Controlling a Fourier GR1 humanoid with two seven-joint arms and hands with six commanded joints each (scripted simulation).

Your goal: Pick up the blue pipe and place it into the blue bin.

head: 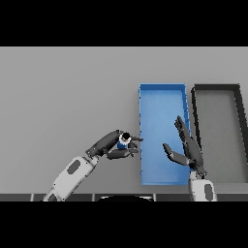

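Observation:
The blue pipe [122, 143], short with a dark open end, is held in my left hand [115, 145], whose fingers and thumb curl round it. Hand and pipe sit just left of the blue bin [162, 92], close to its left wall. The fingertips reach the wall's edge. My right hand [186, 150] hovers open over the bin's right half, fingers straight and pointing away from me, thumb spread to the left. Nothing shows inside the bin apart from that hand above it.
A dark grey bin [216, 88] stands right beside the blue one, on its right. The grey table [68, 92] stretches to the left and far side.

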